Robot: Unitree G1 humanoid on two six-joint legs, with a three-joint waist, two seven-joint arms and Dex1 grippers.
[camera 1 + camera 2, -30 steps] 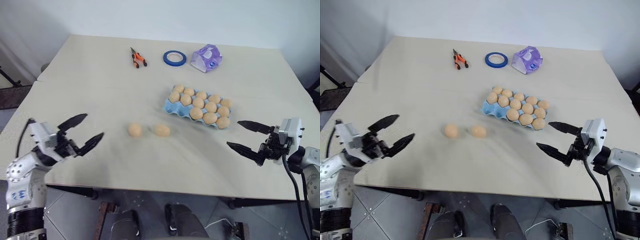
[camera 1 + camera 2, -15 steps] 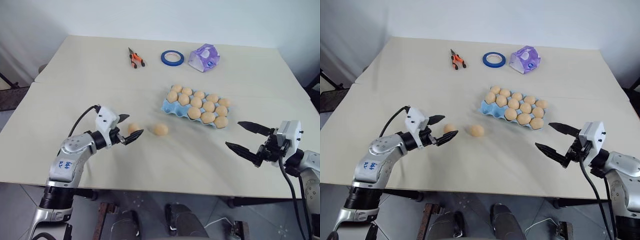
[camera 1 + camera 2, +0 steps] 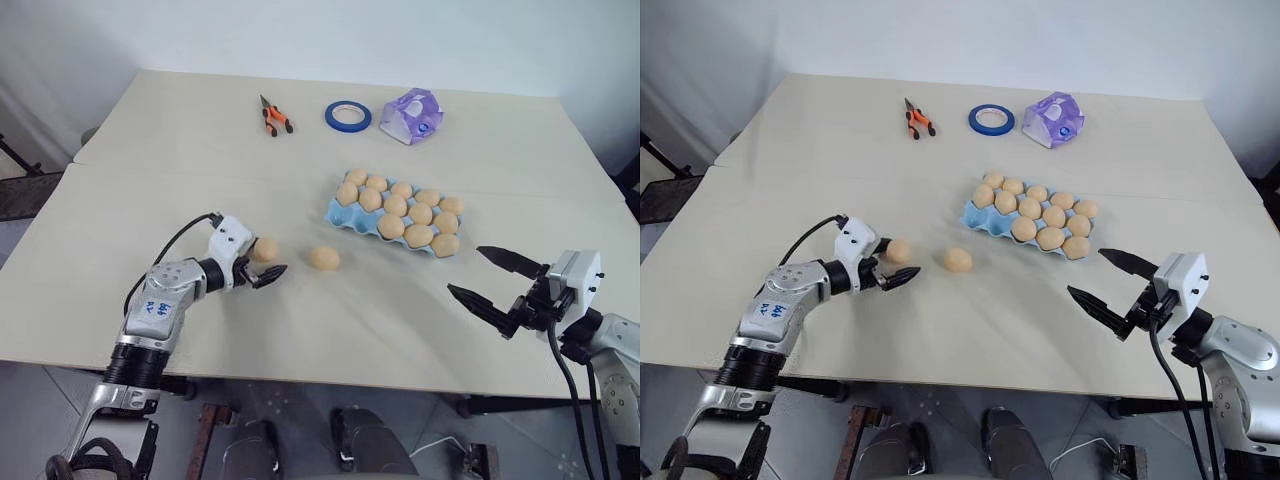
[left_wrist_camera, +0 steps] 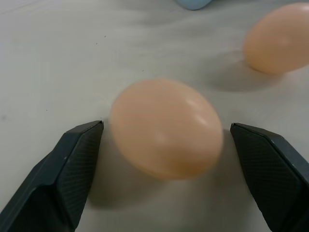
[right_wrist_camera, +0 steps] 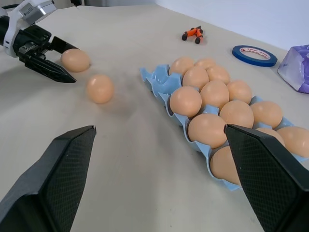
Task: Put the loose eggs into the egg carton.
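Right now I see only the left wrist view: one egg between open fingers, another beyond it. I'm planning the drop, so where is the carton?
Observer: The carton lies on the table past the second egg, toward the robot's right.
Operator: Any room in it?
Observer: Bare blue cups show at its end nearest that egg; most other cups hold eggs.
Operator: Is the other arm in the way?
Observer: No. The right gripper hovers open near the table's front edge, apart from the carton.
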